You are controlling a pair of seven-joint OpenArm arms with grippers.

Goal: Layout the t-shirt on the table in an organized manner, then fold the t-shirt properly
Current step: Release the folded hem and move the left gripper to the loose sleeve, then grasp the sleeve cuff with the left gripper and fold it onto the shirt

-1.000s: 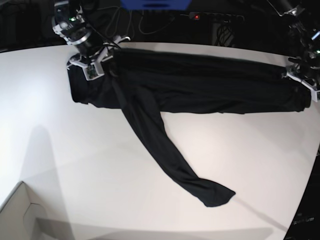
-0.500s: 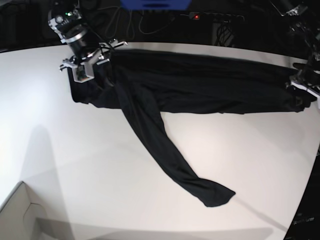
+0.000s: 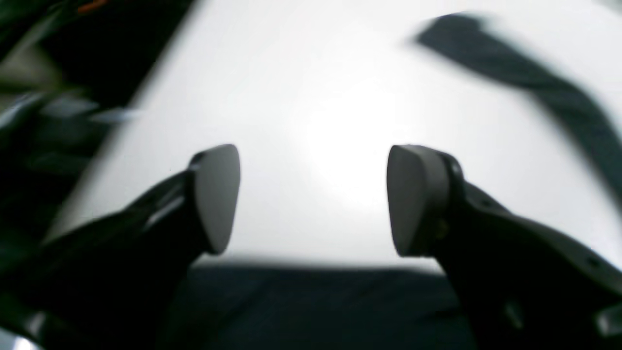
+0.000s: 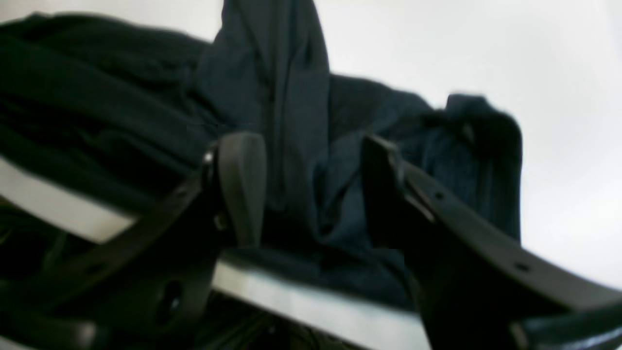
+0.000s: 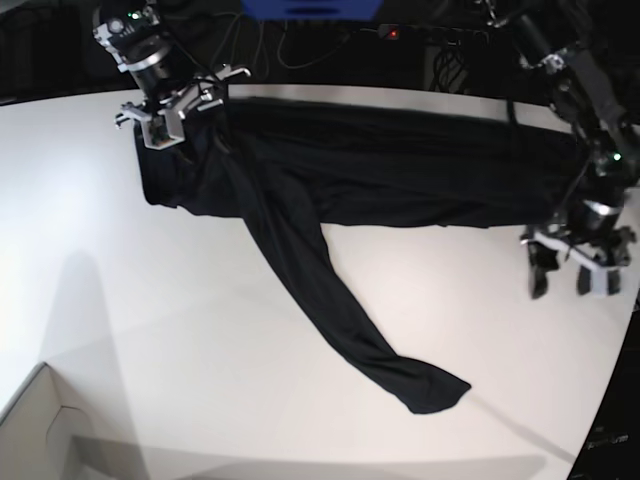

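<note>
T-shirt (image 5: 380, 170): black, stretched along the table's (image 5: 200, 330) far edge, one sleeve trailing forward. My left gripper (image 5: 568, 272) has swung off it, jaws spread, empty; right gripper (image 5: 175, 105) has let go, spread.

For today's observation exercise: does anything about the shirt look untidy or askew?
Yes. The t-shirt lies bunched in a long band on the table, and one sleeve trails out diagonally instead of lying flat.

A robotics lab: two arms flank a big white table (image 5: 200, 330), cables (image 5: 300, 45) trailing along its dark back edge.
</note>
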